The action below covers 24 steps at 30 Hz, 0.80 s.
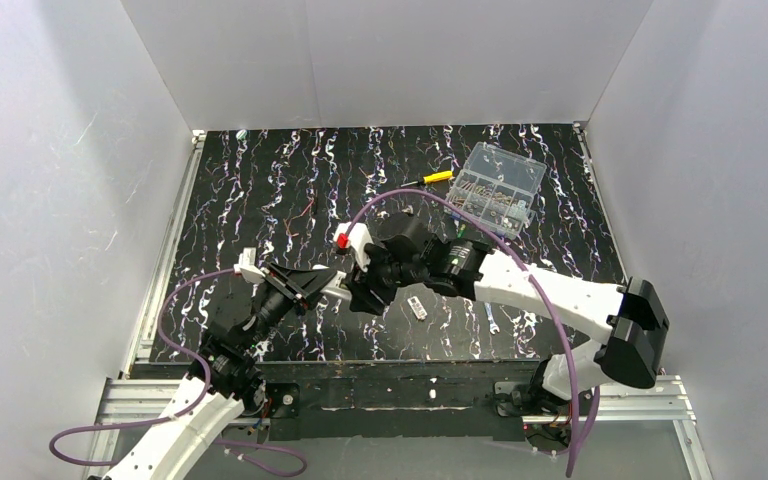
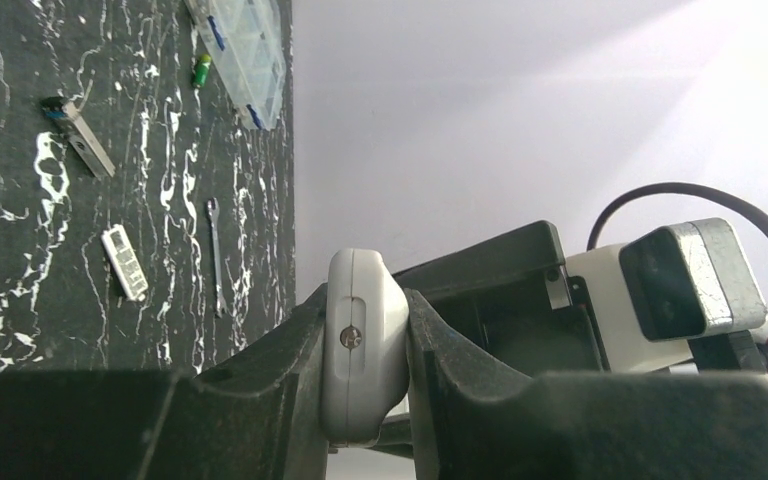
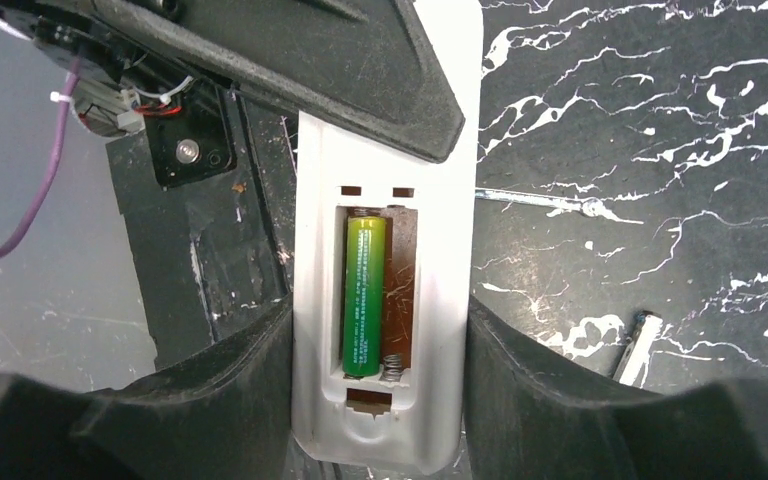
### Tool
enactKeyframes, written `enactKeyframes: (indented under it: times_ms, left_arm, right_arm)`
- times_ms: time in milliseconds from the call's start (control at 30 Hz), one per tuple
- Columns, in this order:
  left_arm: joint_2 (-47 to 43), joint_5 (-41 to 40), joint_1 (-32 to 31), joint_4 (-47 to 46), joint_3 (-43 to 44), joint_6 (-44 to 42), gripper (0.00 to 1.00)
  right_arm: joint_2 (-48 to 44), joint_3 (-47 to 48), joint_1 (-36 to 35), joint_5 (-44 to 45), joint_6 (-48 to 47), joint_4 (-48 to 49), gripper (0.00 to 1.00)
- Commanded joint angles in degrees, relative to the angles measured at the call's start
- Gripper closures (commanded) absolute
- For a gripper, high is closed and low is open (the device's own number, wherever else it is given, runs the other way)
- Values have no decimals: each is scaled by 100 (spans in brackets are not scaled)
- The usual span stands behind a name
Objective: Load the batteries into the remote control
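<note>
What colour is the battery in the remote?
Battery: green, yellowish at one end; best in right wrist view.

Plain white walls [image 1: 390, 60] around a black, white-veined tabletop [image 1: 260, 180]

Matt white plastic remote control [image 3: 442, 250], glossy green battery [image 3: 364, 295]
</note>
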State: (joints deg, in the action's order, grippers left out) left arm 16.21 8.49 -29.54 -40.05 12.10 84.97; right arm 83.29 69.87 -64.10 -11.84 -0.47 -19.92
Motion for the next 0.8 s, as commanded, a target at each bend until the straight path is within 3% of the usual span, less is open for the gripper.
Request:
enactKeyframes:
  times_ms: [0,100,400,633,767]
  left_arm:
    - [42,472,-26,-721,280,199,99]
    - [137,528,-28,-862,293,237,91]
    - [229,696,-26,-1048,312,306,88]
    - [213,737,-26,-1045,297,335,57]
    - [294,753,-26,-1127,324,337,52]
  right_arm:
    - [-275,-24,248,-475,-746,-14,99]
    - [-206,69,246,-673,-892,-142,99]
    - [-179,115,280,-674,-1143,-227,99]
    - [-224,123,327,-732,-1217,-298,99]
    - [-227,115,344,-753,-1219,-301,99]
